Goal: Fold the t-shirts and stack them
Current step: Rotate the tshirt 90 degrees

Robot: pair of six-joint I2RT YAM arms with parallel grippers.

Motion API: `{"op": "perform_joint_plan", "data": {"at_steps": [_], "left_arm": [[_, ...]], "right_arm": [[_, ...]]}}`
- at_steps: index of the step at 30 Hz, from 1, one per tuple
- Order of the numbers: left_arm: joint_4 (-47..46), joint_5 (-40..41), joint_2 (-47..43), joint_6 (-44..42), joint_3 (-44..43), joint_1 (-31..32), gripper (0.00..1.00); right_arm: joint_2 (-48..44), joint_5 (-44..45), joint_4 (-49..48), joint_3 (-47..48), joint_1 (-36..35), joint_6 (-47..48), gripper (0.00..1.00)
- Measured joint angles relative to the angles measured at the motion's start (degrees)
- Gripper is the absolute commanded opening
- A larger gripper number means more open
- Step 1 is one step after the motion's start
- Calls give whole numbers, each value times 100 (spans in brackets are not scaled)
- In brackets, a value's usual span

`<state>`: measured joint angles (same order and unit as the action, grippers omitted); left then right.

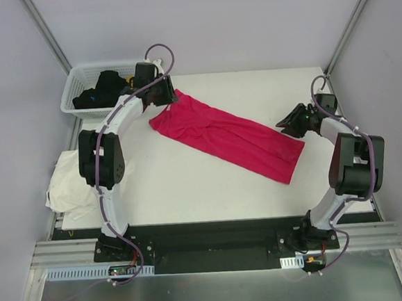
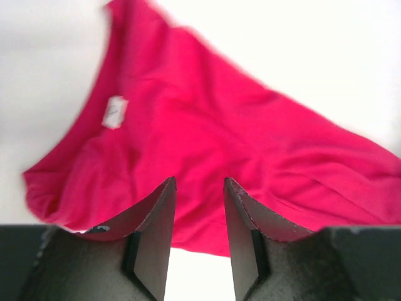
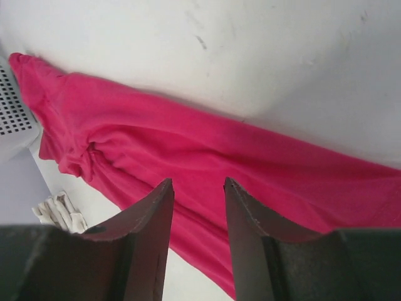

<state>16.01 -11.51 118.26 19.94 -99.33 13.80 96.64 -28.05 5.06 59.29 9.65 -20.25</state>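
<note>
The magenta-red t-shirt (image 1: 231,137) lies as a long folded band, slanting across the white table from back left to front right. Its neck label (image 2: 114,111) shows in the left wrist view. My left gripper (image 1: 171,104) hovers at the shirt's back-left end, open, with nothing between its fingers (image 2: 200,182); cloth and table show through the gap. Just off the shirt's right end, my right gripper (image 1: 284,124) is also open and empty (image 3: 197,182), with the shirt (image 3: 238,163) beyond it. The cream-white t-shirt (image 1: 68,185) lies crumpled at the table's left edge.
A white lattice basket (image 1: 78,97) holding dark items stands at the back left, close behind the left arm, and its corner (image 3: 12,113) shows in the right wrist view. Grey walls close in the table on three sides.
</note>
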Motion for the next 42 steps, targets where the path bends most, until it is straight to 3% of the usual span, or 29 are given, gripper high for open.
{"op": "perform_joint_plan", "data": {"at_steps": [7, 16, 21, 32, 42], "left_arm": [[-881, -1753, -433, -313, 68, 376, 39], [-1069, -2957, 452, -313, -13, 1674, 39], [-938, -3130, 997, -302, -15, 2308, 39], [-933, -3115, 1217, -232, -120, 3198, 39], [-793, -2997, 1934, -151, -649, 3204, 39]], "right_arm": [[767, 46, 170, 350, 105, 81, 41], [1156, -136, -33, 835, 131, -120, 41], [1193, -286, -146, 1178, 133, -203, 41], [1198, -566, -356, 1344, 164, -450, 42], [1196, -732, -614, 1320, 295, -590, 42]]}}
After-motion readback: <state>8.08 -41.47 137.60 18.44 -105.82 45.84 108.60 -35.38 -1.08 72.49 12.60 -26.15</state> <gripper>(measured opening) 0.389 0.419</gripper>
